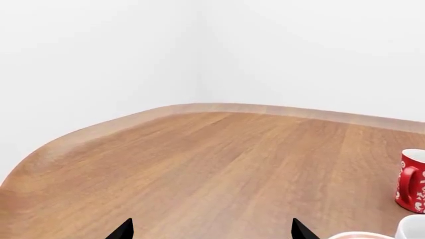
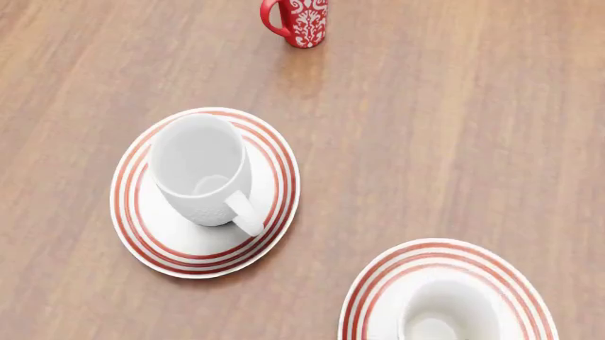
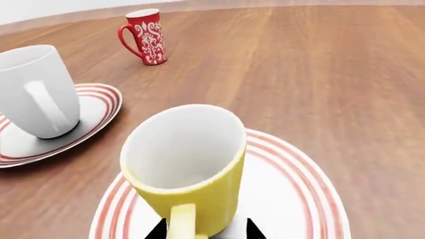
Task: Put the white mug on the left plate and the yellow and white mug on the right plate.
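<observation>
The white mug [image 2: 200,170] stands upright on the left plate [image 2: 274,205], handle toward me; the right wrist view shows the same white mug [image 3: 37,89] and left plate [image 3: 99,104]. On the right plate [image 2: 378,283] sits the yellow and white mug [image 2: 449,319], cut off by the frame's lower edge. My right gripper [image 3: 206,231] is open, its tips straddling the handle and base of the yellow and white mug [image 3: 186,164] on the right plate [image 3: 292,189]. A gap shows beside one tip. My left gripper [image 1: 212,234] is open over bare wood.
A red mug [image 2: 304,21] with white ornaments stands on the table beyond the left plate, also seen as the red mug [image 3: 149,37] and red mug [image 1: 413,179]. The wooden table's rounded edge [image 1: 166,112] meets white walls.
</observation>
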Controlling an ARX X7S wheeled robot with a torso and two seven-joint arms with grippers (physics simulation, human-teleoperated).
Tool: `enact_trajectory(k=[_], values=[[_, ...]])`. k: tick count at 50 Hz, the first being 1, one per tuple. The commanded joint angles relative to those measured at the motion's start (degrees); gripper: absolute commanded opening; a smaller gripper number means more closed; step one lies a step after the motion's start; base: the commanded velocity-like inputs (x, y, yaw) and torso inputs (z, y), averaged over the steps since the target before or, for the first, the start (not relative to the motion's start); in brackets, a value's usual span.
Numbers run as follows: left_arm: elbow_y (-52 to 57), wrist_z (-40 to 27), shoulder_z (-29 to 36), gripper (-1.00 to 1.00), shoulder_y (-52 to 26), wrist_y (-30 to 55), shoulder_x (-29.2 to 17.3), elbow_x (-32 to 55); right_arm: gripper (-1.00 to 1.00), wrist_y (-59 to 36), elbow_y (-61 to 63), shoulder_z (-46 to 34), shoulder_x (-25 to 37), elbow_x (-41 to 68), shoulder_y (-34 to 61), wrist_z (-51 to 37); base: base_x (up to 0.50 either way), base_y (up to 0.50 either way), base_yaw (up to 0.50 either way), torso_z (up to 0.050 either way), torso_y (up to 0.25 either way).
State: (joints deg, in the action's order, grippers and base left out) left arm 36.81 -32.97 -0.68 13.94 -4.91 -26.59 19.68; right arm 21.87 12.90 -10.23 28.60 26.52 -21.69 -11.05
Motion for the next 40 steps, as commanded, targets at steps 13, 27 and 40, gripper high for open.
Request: enact_trajectory(k=[13,27,40], values=[[1.5,1.6,-1.1,1.0,1.7,-0.1,1.1,0.1,1.0,14.9,-2.0,3.7,-3.1,-2.6,-6.7,5.1,0.0,0.0,0.0,0.0,0.0],[1.6,1.3,-1.0,1.0,1.1,0.6,0.9,0.5,1.0,18.1,2.5,5.1,-2.4,-4.1,-11.1,4.9,0.0,0.0,0.0,0.0,0.0],[2.2,0.8,-1.2,1.0,1.0,1.0,0.7,0.7,1.0,13.2,18.3,8.6,1.3,-7.3,-15.7,0.6,0.0,0.0,0.0,0.0,0.0]])
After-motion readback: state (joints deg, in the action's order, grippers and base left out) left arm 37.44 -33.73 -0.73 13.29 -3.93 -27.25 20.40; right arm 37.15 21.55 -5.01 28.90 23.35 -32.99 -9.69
